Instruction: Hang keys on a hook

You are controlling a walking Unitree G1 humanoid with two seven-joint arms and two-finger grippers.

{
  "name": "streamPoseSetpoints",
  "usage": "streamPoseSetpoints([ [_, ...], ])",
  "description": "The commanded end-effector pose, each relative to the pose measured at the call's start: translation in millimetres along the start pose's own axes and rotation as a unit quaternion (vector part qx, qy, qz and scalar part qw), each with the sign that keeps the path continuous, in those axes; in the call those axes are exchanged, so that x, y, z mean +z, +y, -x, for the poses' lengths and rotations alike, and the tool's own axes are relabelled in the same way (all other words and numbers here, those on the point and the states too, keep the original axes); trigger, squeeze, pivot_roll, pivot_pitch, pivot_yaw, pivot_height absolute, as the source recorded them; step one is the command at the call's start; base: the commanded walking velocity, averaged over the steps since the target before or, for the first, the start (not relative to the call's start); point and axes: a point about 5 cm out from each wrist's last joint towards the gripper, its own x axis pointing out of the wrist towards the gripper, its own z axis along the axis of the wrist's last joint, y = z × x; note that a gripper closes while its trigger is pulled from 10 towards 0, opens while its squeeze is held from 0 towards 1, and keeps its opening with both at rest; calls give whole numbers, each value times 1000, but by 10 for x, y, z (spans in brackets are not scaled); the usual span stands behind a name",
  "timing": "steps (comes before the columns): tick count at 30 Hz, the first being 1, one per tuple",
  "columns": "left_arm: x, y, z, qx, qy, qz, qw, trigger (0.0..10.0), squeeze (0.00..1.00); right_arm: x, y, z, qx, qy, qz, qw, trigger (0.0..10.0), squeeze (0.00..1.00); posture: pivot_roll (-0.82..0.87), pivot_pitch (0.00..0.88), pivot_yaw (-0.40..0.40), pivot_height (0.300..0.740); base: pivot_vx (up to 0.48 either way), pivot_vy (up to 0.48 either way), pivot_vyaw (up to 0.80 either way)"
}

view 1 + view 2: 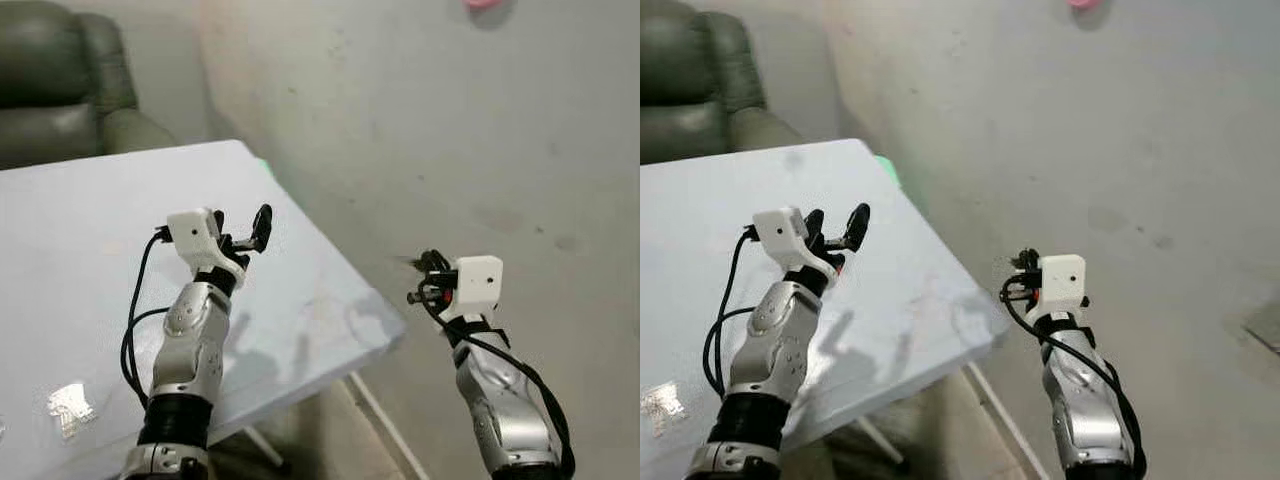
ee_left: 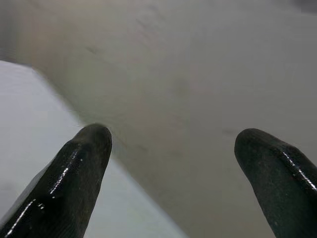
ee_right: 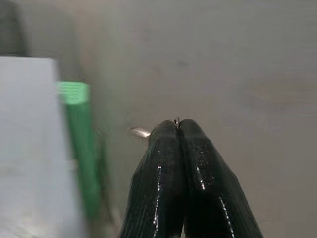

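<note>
White table (image 1: 90, 260) fills the 9 o'clock half of the head views, its top pale and glossy with faint smears near the corner at centre. One slim white leg (image 1: 385, 420) angles down from under the near edge to the floor. A shiny crinkled scrap (image 1: 70, 408) lies on the top at 7 o'clock.

Grey armchair (image 1: 60, 85) stands behind the table at 11 o'clock. Wall and floor (image 1: 450, 130) are bare grey concrete with mottled stains. Pink object (image 1: 485, 4) on the wall at 1 o'clock, cut by the frame edge; cannot tell if it is the hook. A green strip (image 1: 886, 168) shows at the table's far edge.

Left gripper (image 1: 835, 228) raised over the table near centre, fingers (image 2: 74, 173) spread wide with nothing between them.

Right gripper (image 1: 425, 280) held off the table's corner at 4 o'clock, over the floor. Its fingers (image 3: 168, 168) are pressed together; a small glint of metal, the keys (image 3: 140, 132), sticks out at the tips, blurred, so detail cannot be told.
</note>
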Motion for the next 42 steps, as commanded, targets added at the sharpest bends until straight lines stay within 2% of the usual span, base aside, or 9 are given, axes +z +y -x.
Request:
streamPoseSetpoints([
  [1, 61, 37, -19, 4, -7, -8, 1000, 10000, 0, 56, 39, -24, 7, -11, -2, 1000, 10000, 0, -30, 0, -63, 740, 0, 0, -644],
  [42, 18, 38, 16, -1, 7, -33, 999, 10000, 0, 32, 82, -5, 14, -7, -2, 1000, 10000, 0, -21, 0, -60, 740, 0, 0, -643],
])
